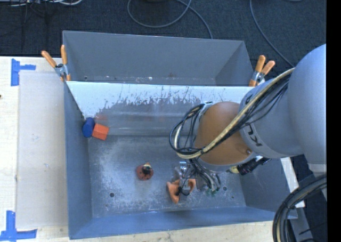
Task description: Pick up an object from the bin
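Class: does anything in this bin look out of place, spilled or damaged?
Nothing spilled or broken. The bin's far wall shows pale scratches, probably wear. Blue and orange blocks sit alone at the left, far from the gripper.

My gripper [184, 185] sits low over the floor of the bin [160, 219], right of the middle, and the front wall is close by. A small orange finger of mine is on the side towards the bin's left. Further that way a round dark-red thing [144, 171] lies near, with bare floor between the two. Past it the floor runs open to the left wall. In the far left corner a blue piece [88, 127] and an orange block [100, 132] touch each other, well apart from me. My orange cover [224, 134] and cables [184, 129] hang over the right side and hide the floor there
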You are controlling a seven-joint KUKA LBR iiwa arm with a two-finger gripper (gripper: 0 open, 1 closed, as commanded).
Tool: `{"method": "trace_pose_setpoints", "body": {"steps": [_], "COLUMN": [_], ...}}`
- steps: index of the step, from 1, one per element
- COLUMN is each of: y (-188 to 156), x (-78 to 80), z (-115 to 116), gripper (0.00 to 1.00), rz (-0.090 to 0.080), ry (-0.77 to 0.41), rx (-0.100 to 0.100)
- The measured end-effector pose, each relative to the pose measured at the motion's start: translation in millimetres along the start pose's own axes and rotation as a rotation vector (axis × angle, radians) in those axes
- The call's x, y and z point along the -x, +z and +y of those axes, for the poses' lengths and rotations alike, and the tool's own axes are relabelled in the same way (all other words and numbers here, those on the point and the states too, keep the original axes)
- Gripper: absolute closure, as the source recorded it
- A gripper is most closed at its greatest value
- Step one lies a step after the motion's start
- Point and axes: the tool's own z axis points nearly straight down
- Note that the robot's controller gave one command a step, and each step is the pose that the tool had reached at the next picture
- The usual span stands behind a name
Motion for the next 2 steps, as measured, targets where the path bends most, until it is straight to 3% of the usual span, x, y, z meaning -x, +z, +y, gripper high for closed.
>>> {"method": "trace_pose_setpoints", "body": {"steps": [2], "y": [-16], "x": [-2.3], "z": [0], "gripper": [1.0], "rz": [0.005], "ry": [0.0], "rx": [-0.001]}}
